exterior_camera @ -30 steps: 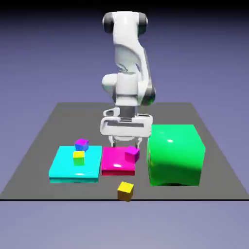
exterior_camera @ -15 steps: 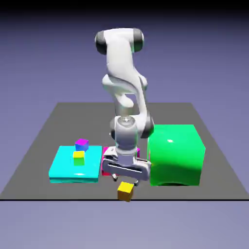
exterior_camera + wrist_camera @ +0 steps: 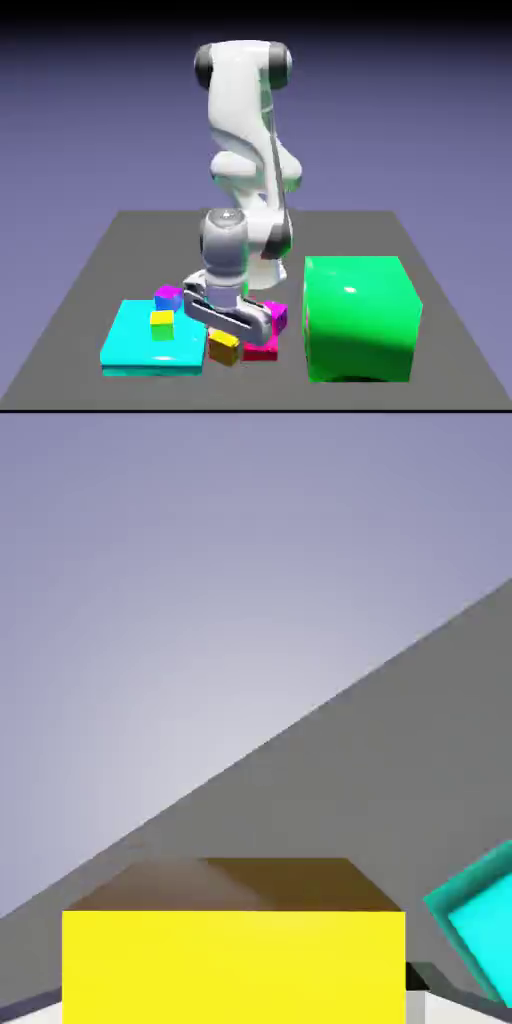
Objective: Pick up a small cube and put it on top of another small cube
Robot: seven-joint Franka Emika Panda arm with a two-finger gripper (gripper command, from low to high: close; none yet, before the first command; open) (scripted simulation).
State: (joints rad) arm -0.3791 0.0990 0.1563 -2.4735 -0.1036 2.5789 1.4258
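Note:
The small cube (image 3: 222,350), yellow with orange-brown sides, hangs just above the table in front of the flat plates, with my gripper (image 3: 224,338) shut on it. My hand is tilted. In the hand view this cube (image 3: 235,962) fills the bottom and hides both fingertips. The other small cube (image 3: 168,297), purple-magenta on top with blue sides, rests on the far edge of the cyan plate (image 3: 130,345), to the exterior view's left of my hand and behind it.
A yellow cube with green sides (image 3: 162,324) sits on the cyan plate. A magenta plate (image 3: 262,348) carries an all-magenta cube (image 3: 276,315) behind my hand. The huge green cube (image 3: 360,318) stands at the exterior view's right. The cyan plate's corner (image 3: 485,922) shows in the hand view.
My hand came down on the yellow and orange-brown cube, closed on it, raised it and carried it toward the exterior view's left, tilting as it went.

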